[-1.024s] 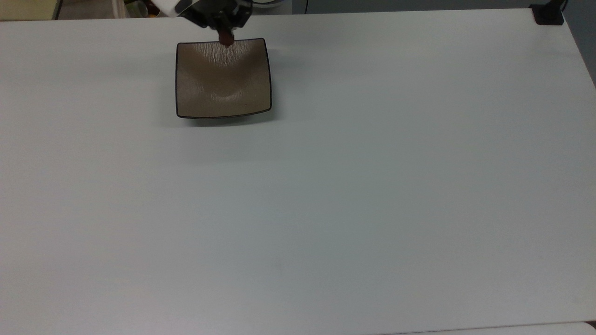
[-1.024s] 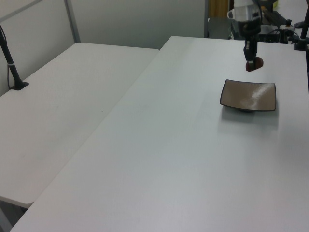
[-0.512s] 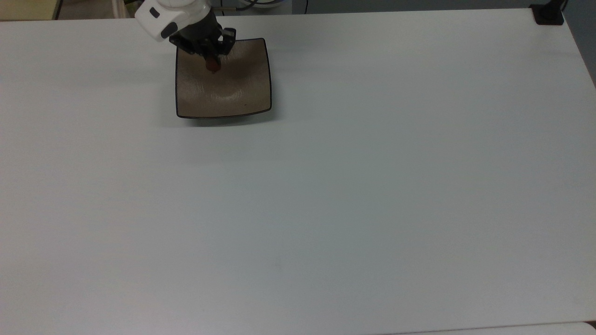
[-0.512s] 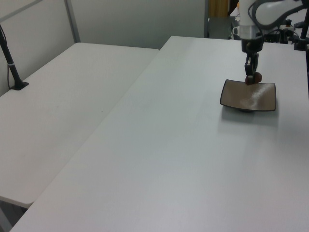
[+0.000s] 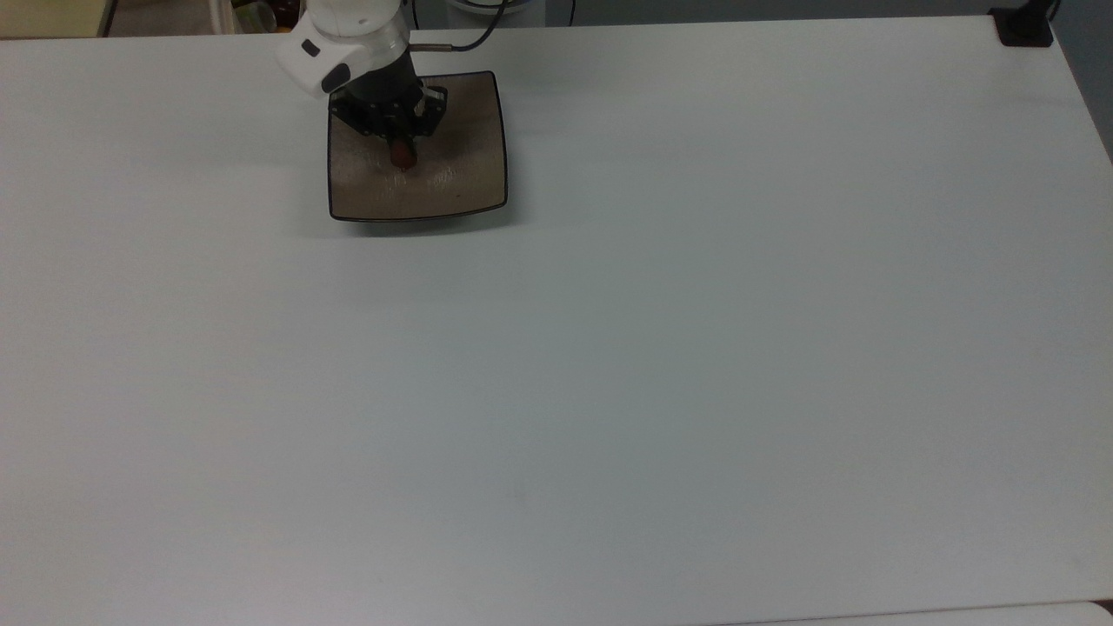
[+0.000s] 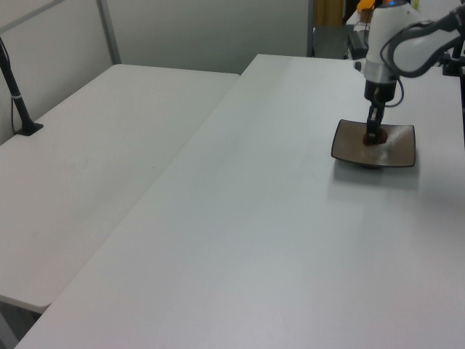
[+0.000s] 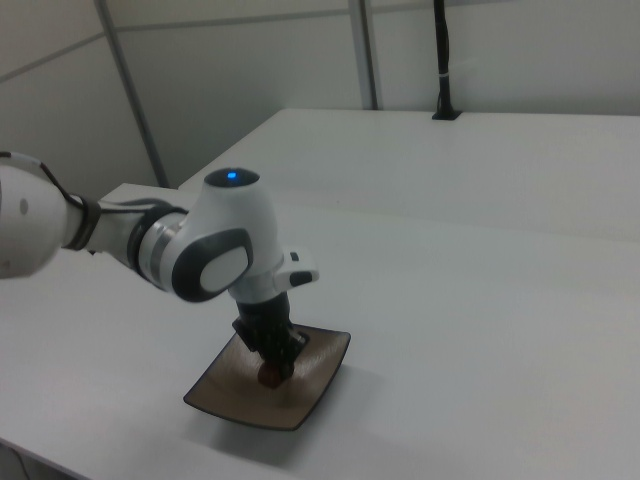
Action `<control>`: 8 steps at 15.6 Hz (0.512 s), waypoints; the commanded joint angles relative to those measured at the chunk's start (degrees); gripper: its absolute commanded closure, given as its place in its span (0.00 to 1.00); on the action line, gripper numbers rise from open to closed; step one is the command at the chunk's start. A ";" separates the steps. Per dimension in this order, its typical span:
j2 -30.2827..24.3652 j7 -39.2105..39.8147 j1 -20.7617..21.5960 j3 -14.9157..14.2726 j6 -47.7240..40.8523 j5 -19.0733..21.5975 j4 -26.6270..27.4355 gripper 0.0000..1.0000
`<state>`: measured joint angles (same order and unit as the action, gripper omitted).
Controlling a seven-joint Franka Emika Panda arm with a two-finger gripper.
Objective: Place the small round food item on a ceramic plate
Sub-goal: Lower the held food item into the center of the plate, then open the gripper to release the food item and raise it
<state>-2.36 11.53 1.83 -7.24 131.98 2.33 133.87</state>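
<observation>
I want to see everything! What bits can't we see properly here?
- Plate: its far edge in the top view is covered by the gripper.
- Food: its top in the right view is hidden by the fingers.
- Whether the food touches the plate: too small to tell.

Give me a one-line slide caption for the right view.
Franka gripper lowers a small reddish-brown food item into a square tan ceramic plate on a white table.
</observation>
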 commanded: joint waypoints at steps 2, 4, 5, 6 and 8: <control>-2.30 3.15 0.45 0.04 7.93 1.10 6.49 0.78; -2.39 3.06 0.36 0.04 7.59 1.10 6.49 0.66; -2.39 2.98 0.36 0.04 7.41 1.10 6.40 0.54; -2.39 2.54 0.36 0.04 7.32 1.10 6.23 0.45; -2.48 1.58 0.45 0.12 7.24 1.10 5.88 0.15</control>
<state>-3.02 13.06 1.85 -7.19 138.30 2.33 138.30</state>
